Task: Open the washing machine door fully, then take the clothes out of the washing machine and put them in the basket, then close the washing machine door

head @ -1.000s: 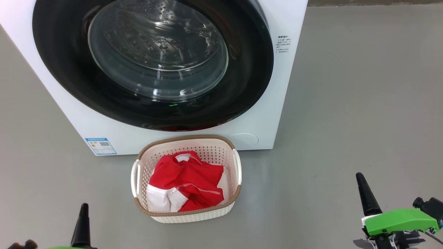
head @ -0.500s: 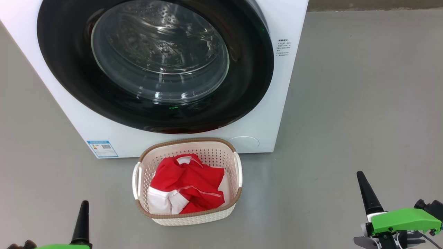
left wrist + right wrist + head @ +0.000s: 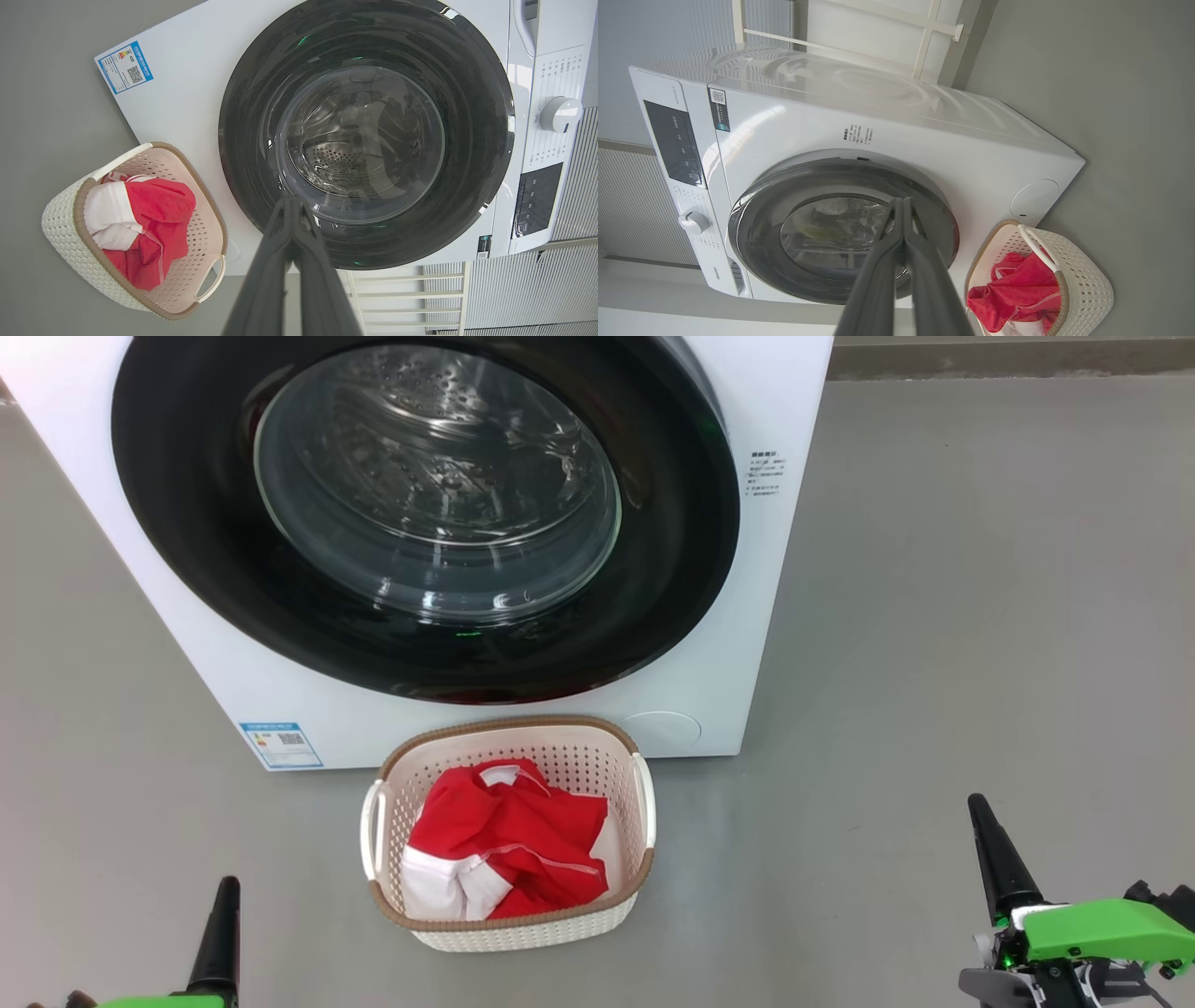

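Basket [image 3: 512, 933] on floor [image 3: 934, 616] before washing machine [image 3: 780, 597]

This looks like a bare laundry room: beyond my fingers [image 3: 264, 289] a white washing machine [image 3: 187, 93] stands on plain grey floor [image 3: 46, 93], a basket [image 3: 60, 224] of clothes [image 3: 159, 205] just before it, ribbed pale wall panels [image 3: 514, 289] and a white rail frame [image 3: 926, 42] behind

A smooth grey floor [image 3: 943, 616] is seen, and a big white box-shaped front-loading washing machine [image 3: 233, 672] is stood directly on it. A small cream-white perforated plastic basket [image 3: 523, 933] with a brown woven-look rim is set on the floor just in front of the machine.
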Available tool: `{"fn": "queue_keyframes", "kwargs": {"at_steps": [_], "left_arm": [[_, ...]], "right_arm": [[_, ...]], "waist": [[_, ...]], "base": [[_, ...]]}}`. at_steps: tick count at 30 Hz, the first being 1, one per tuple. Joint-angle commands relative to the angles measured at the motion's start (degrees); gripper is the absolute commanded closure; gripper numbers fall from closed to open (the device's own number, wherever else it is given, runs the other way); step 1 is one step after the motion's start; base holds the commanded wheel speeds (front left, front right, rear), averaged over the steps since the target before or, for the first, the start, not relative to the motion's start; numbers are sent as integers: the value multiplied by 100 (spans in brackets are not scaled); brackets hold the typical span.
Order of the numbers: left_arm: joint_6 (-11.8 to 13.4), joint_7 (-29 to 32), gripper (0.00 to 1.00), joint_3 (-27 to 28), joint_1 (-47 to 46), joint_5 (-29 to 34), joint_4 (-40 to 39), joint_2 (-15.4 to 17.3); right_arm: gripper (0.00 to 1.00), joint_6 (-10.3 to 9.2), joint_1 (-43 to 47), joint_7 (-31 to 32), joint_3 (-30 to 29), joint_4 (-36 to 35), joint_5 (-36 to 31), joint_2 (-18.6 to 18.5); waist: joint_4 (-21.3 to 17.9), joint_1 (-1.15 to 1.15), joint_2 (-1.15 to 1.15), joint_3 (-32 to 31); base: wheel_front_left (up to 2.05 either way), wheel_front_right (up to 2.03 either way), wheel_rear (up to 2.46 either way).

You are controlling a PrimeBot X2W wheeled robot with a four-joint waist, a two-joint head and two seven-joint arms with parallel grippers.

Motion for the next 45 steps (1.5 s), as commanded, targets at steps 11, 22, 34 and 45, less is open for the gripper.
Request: {"fn": "queue_keyframes", "kwargs": {"at_steps": [11, 22, 34, 45], "left_arm": [[-17, 205, 100, 268, -303, -675, -175, 21], [-18, 330, 100, 328, -327, -1070, -183, -12], [-18, 339, 100, 341, -328, -1060, -183, -20], [-18, 347, 100, 350, -329, -1052, -183, -27]], "right_arm": [[100, 9, 36, 220, 23, -258, 726, 36], [100, 9, 50, 342, -19, -305, 1143, 65], [100, 9, 50, 344, -21, -305, 1142, 67], [100, 9, 49, 345, -22, -305, 1141, 67]], "waist": [[15, 0, 0, -66], [24, 0, 0, -109], [24, 0, 0, -109], [24, 0, 0, -109]], "base": [[0, 0, 0], [0, 0, 0], [0, 0, 0], [0, 0, 0]]}}
